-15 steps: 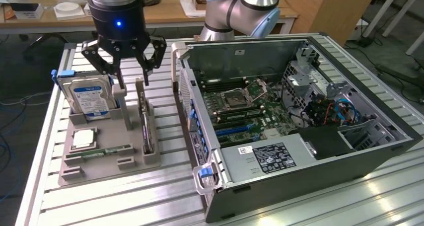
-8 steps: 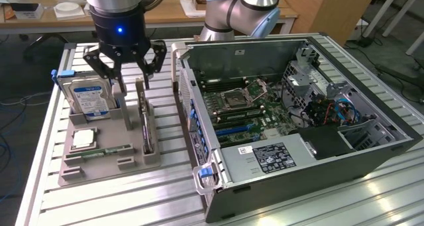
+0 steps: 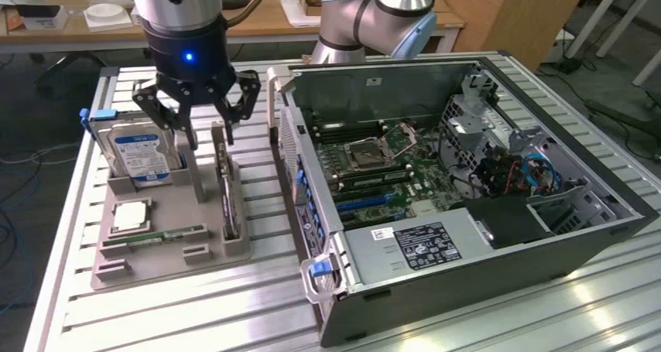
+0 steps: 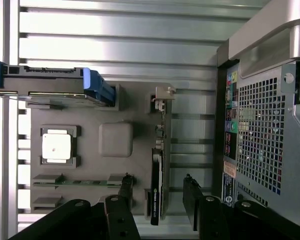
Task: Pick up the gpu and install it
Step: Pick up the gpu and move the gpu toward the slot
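Note:
The gpu (image 3: 228, 201) stands on edge in a slot of the grey holder tray (image 3: 176, 268), a slim black-faced card with its silver bracket at the far end. My gripper (image 3: 210, 141) hangs open over the card's middle, one finger on each side of the card's top edge. In the wrist view the gpu (image 4: 157, 187) runs between my two black fingers (image 4: 125, 186), with clear gaps on both sides, and its bracket (image 4: 163, 100) points away. The open computer case (image 3: 465, 174) lies on the exterior view's right with its motherboard (image 3: 385, 166) exposed.
The tray (image 4: 115, 140) also holds a silver hard drive with a blue label (image 3: 139, 152), a square processor (image 3: 131, 215) and a narrow green memory stick (image 3: 166, 234). The case's perforated rear wall (image 4: 260, 135) stands close beside the tray. Everything rests on a slatted aluminium table (image 3: 207, 313).

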`<state>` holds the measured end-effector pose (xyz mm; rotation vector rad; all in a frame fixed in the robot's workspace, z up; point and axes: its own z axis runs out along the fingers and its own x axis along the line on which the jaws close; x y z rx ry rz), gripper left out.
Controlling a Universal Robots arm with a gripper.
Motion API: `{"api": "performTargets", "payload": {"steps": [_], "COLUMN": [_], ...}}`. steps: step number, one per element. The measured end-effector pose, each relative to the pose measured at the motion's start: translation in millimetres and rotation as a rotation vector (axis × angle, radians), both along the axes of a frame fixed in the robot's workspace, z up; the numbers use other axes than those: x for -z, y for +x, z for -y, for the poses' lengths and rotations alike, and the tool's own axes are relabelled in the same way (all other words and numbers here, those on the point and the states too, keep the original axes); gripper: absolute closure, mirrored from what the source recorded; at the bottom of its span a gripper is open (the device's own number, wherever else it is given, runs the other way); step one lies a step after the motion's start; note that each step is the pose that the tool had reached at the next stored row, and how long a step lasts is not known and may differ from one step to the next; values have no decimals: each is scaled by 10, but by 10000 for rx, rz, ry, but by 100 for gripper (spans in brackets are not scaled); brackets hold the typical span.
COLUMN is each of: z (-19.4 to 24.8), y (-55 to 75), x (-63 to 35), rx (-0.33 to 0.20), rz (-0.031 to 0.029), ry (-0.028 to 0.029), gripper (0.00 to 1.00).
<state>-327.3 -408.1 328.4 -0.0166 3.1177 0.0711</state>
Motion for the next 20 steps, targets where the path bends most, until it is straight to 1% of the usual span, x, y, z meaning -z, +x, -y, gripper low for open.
{"api": "performTargets", "payload": {"steps": [20], "z": [43], "y": [0], "x": [220], "rx": [0], "rz": [1], "ry": [1], "gripper": [47]}}
